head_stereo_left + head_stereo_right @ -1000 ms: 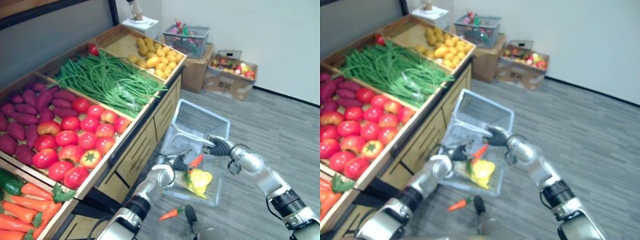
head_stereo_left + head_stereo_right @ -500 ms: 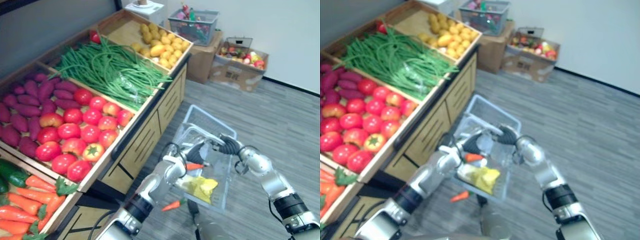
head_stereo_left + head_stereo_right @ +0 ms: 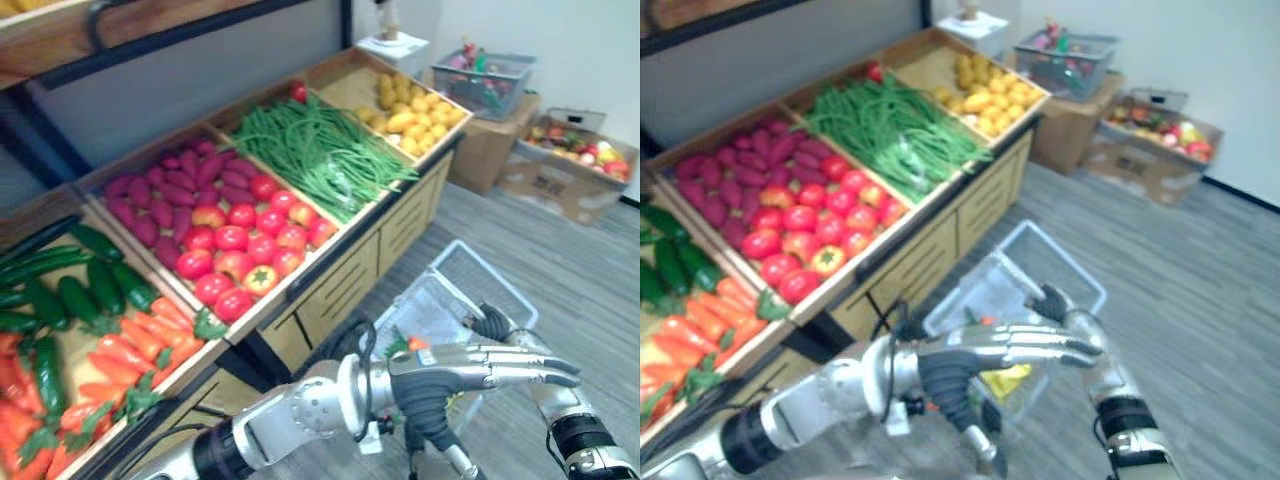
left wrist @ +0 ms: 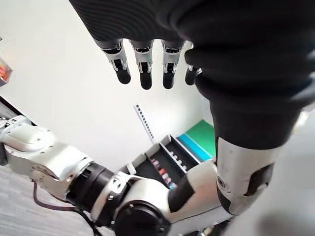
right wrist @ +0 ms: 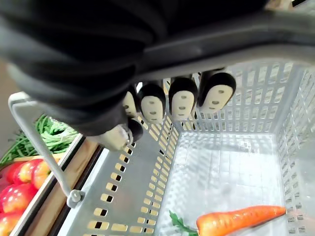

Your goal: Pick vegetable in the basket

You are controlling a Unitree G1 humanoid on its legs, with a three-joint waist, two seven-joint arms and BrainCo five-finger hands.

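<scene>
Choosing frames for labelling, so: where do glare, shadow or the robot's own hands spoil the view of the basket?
Left eye view: the open left hand spans the basket, hiding most contents. Right wrist view: the right hand, curled round the handle, looms dark; the carrot is evenly lit.

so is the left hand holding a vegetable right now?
No, the left hand has its fingers straight with nothing held in them.
</scene>
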